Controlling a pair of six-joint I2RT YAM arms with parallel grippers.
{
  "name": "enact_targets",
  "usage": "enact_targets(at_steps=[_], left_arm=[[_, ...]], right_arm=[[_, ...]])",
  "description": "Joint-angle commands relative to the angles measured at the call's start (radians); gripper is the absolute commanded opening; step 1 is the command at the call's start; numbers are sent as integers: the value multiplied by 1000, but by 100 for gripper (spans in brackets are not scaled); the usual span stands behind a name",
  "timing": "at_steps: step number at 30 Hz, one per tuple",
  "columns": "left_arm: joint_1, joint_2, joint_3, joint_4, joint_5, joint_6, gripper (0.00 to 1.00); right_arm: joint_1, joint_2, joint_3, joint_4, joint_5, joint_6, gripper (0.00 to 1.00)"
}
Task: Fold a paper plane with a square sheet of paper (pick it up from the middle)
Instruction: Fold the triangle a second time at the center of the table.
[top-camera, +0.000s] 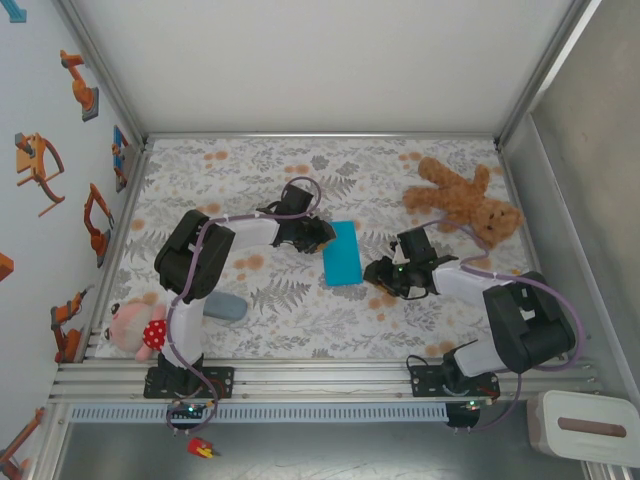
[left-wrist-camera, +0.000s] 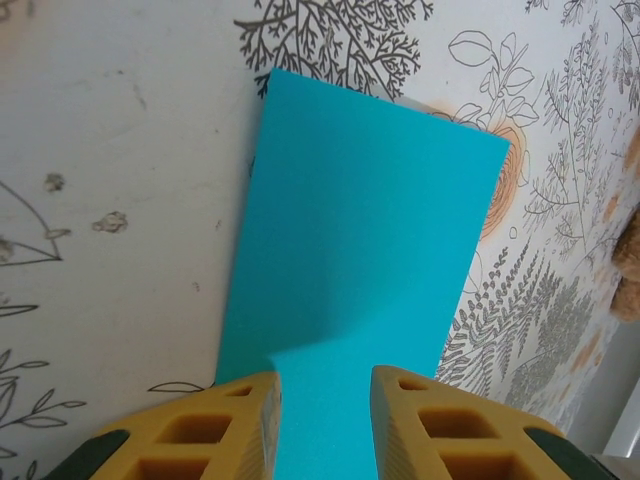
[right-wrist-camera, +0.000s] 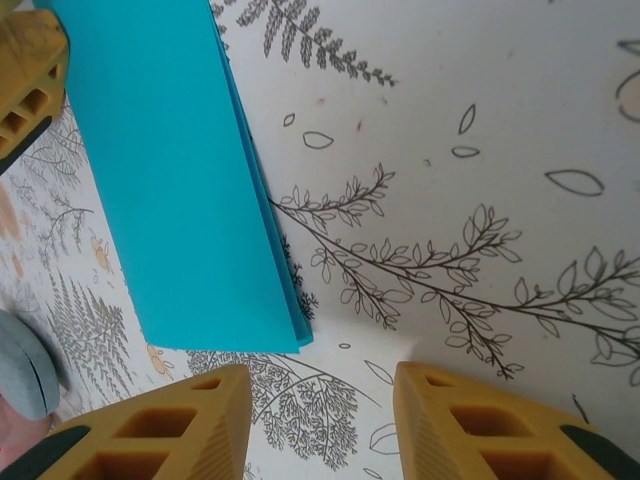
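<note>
In the middle of the table (top-camera: 300, 170), the square sheet of paper (top-camera: 341, 253) lies folded in half into a turquoise oblong, its stacked layers showing along one long side. The left gripper (left-wrist-camera: 323, 420) sits at the sheet's left edge, fingers apart, with paper running between them unpinched. The right gripper (right-wrist-camera: 320, 420) hangs over bare leaf-print cloth (right-wrist-camera: 450, 250) just beside the sheet, fingers spread. A brown teddy bear (top-camera: 465, 200) lies toward the far right corner and a grey-blue case (top-camera: 225, 306) toward the near left corner

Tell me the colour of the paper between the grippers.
The paper is plain turquoise-blue, clearest in the left wrist view.
</note>
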Motion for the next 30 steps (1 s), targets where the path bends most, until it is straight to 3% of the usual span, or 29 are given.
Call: enact_targets(at_steps=[1,16,30], left_arm=[[3,59,-4,-93,-34,-26,29],[9,80,20,-151,-13,-18,29],[11,84,18,-153,-8,-15,28]], right_arm=[[-4,-5,-10,61,-36,32,39],[0,118,23,128,-87,4,27],[0,94,27,145,-91,5,21]])
